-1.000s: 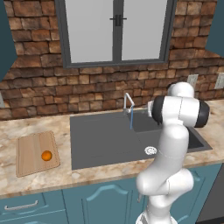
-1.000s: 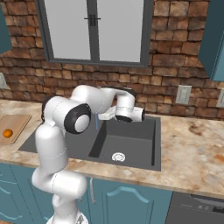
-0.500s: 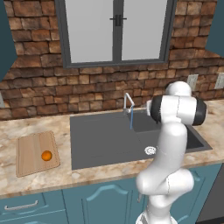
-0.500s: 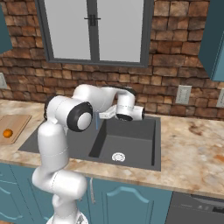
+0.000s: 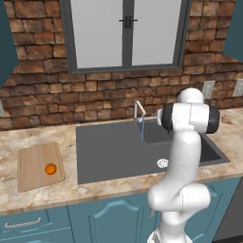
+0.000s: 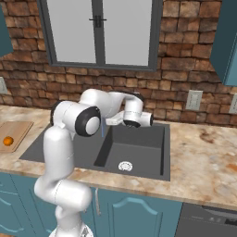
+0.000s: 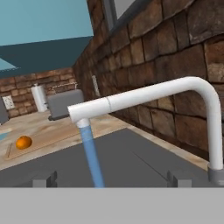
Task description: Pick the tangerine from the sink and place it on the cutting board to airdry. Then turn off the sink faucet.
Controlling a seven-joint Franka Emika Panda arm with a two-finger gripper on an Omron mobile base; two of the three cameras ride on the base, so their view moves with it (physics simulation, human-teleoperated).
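While the tangerine [image 5: 50, 169] sits on the cutting board [image 5: 40, 165] at the left, the fingers [image 7: 45, 180] stand wide open near the sink faucet [image 7: 148, 103]. It looks hard and smooth; push it at its base.

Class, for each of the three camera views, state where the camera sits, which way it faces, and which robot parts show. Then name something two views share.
Left base view: behind the arm's left, facing the sink and brick wall; white arm at right.
Right base view: behind the arm's right, facing the same sink; arm at left.
Hand view: on the hand, looking along the open pincer at the sink faucet and its running stream.
Shared: all three show the tangerine on the cutting board.
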